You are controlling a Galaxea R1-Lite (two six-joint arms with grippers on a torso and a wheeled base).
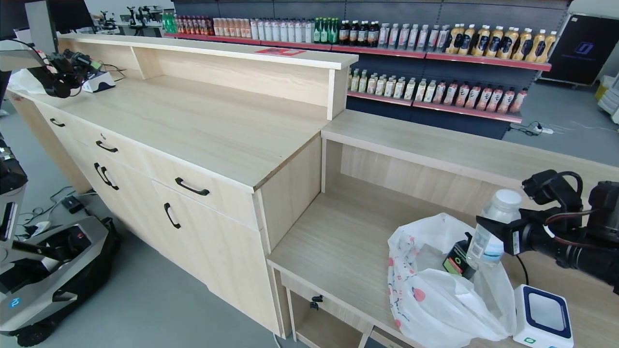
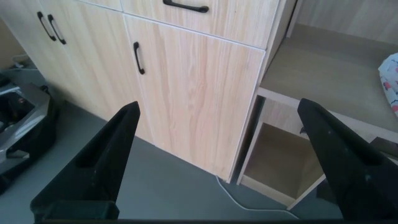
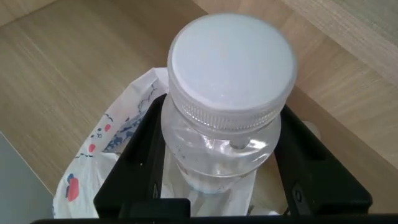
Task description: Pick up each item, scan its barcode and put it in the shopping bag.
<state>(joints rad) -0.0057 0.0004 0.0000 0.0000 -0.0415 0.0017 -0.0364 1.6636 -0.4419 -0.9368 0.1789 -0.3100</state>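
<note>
Checkout practice at a mock store counter: on the left, the left gripper (image 2: pixel 217 109) is held high over the grey floor (image 2: pixel 180 186) in front of the cabinet (image 1: pixel 193 121), its two black fingers (image 2: pixel 109 155) spread wide with nothing between them. From its wrist view the pale wood doors and black handles of the cabinet stand just ahead.

To the right of the cabinet a lower desk (image 1: pixel 338 237) steps down. Near its front edge lies the bag (image 1: pixel 435 295), white plastic with red and blue print, its mouth slumped open. A dark pack (image 1: pixel 457 258) with a green and red label sits inside.

Over that opening the right gripper (image 1: pixel 493 232) reaches in from the right and has its fingers (image 3: pixel 134 168) closed tight on either side of the bottle (image 1: pixel 500 205), a clear one with a white cap, held upright just below the neck. Its base appears to dip into the mouth of the bag, though the plastic makes that hard to judge.

Just beside the bag, farther right on the desk, rests the scanner (image 1: pixel 541 316), a white box with a blue-framed window facing up.

Behind the counter, shelves (image 1: pixel 435 53) of bottled drinks line the far wall.
</note>
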